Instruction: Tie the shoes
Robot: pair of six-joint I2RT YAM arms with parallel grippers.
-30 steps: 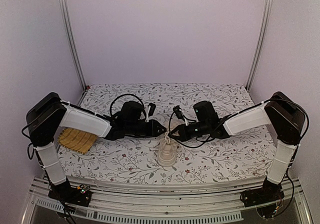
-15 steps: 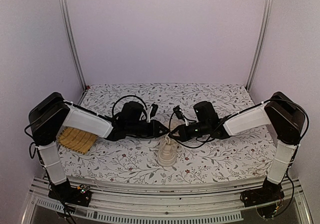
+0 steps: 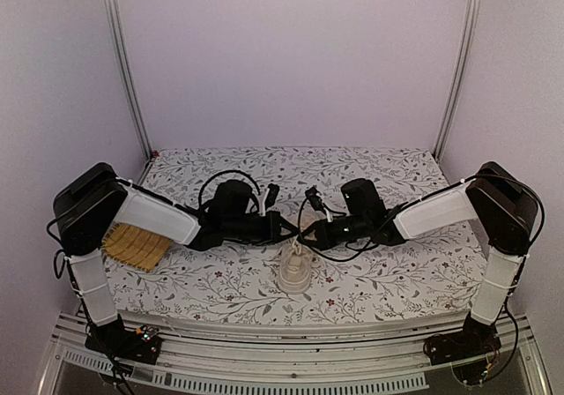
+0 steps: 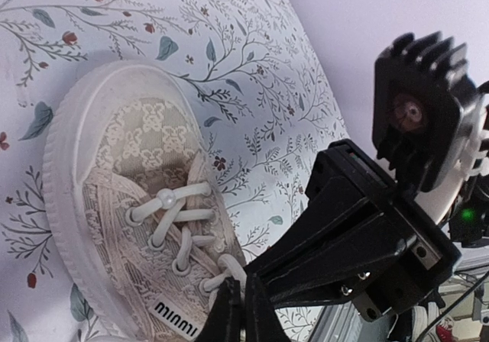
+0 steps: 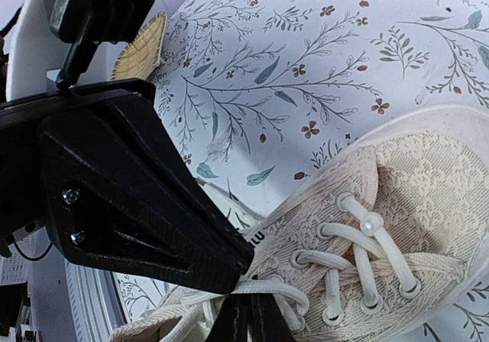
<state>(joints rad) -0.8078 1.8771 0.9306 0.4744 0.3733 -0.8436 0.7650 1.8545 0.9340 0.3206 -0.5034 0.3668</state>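
Note:
The cream lace-up sneaker stands on the floral table near the front middle, toe toward the near edge. Both grippers meet just above its laces. My left gripper is shut on a pale lace at the top eyelets; its fingertips are pinched together. My right gripper is shut on a lace loop beside the tongue; its fingertips are closed. Each wrist view shows the other gripper's black body close by, the right one in the left wrist view and the left one in the right wrist view. The sneaker fills part of both wrist views.
A flat yellow woven mat lies at the left under the left arm and shows in the right wrist view. Metal frame posts and walls close in the back and sides. Black cables loop over both wrists.
My left gripper has moved right, toward my right gripper, so the two tips now stand almost together above the sneaker. The right arm and the sneaker have barely moved.

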